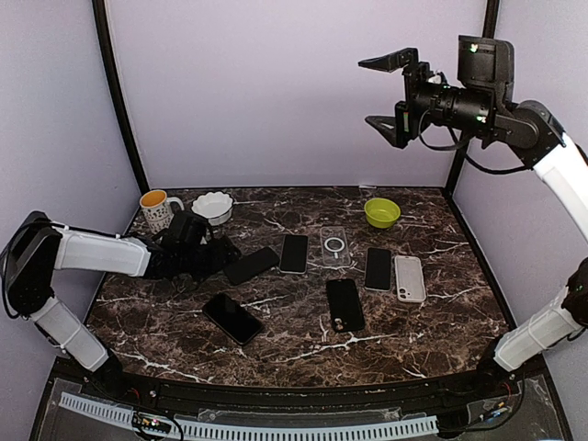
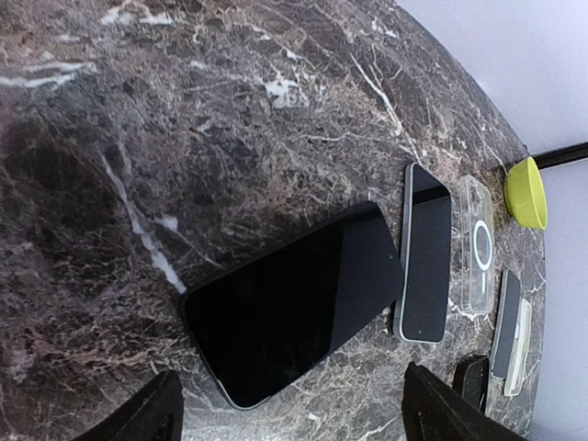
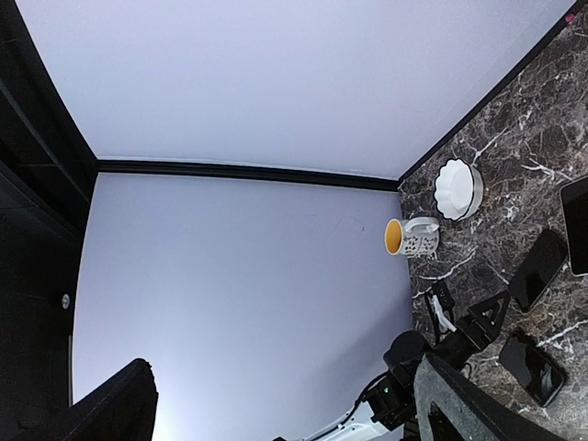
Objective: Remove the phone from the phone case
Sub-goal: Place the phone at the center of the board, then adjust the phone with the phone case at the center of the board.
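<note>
A black phone (image 1: 251, 265) lies tilted and screen-up on the marble table (image 1: 276, 349), left of centre. It lies in the middle of the left wrist view (image 2: 294, 299), with a thin pale rim at its near corner; I cannot tell whether that is a case. My left gripper (image 1: 217, 254) is low over the table just left of it, open and empty (image 2: 289, 418), not touching the phone. My right gripper (image 1: 386, 92) is open and empty, high above the table's back right, facing left (image 3: 285, 413).
A silver-edged phone (image 1: 294, 253), a clear case (image 1: 334, 245), a dark phone (image 1: 378, 268), a white case (image 1: 410, 277), a black case (image 1: 344, 304) and another black phone (image 1: 232, 318) lie on the table. Mug (image 1: 158, 209), white bowl (image 1: 212, 207) and green bowl (image 1: 382, 212) stand at the back.
</note>
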